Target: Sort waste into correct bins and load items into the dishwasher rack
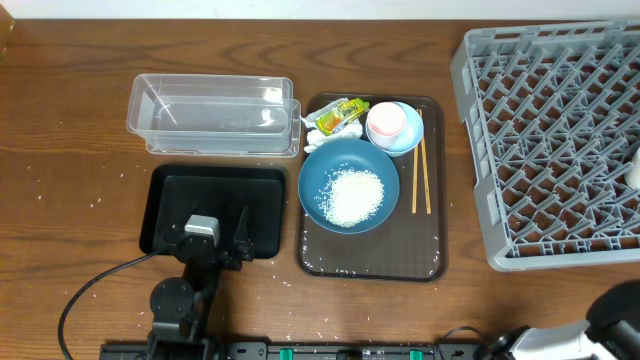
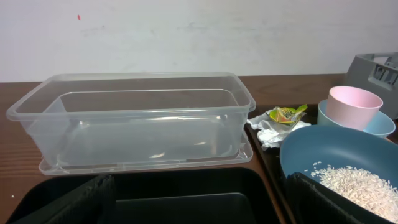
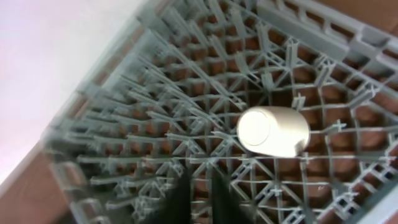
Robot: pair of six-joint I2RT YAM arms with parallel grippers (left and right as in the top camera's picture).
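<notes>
While your left fingers (image 2: 336, 202) stand spread wide and grip nothing, they hover low over the black tray (image 1: 165, 195). That tray lies on the table (image 1: 60, 150), just in front of the clear tub (image 1: 210, 115).

Right of those two you have the brown serving tray (image 1: 400, 250). On it a dark-blue dish (image 1: 312, 170) carries the heap of rice (image 1: 350, 195). Behind the dish, at the tray's far left corner, the wrapper (image 1: 343, 112) lies against the crumpled tissue (image 1: 322, 135). Just beside them the pink bowl (image 1: 385, 122) sits nested in the light-blue bowl (image 1: 412, 140). The chopsticks (image 1: 421, 175) lie side by side along the tray's right edge, just right of the dish. A few loose grains are scattered on the table near the tray's front.

The dishwasher rack (image 1: 540, 120) fills the right side of the table. The white cup (image 3: 272, 132) lies on its side on the rack's dividers, and from overhead you see only a sliver of it at the picture's right edge.

Your right fingers (image 3: 186, 196) are closed together and hold nothing. They show as blurred dark shapes at the bottom of the right wrist view, above the rack and apart from the cup.
</notes>
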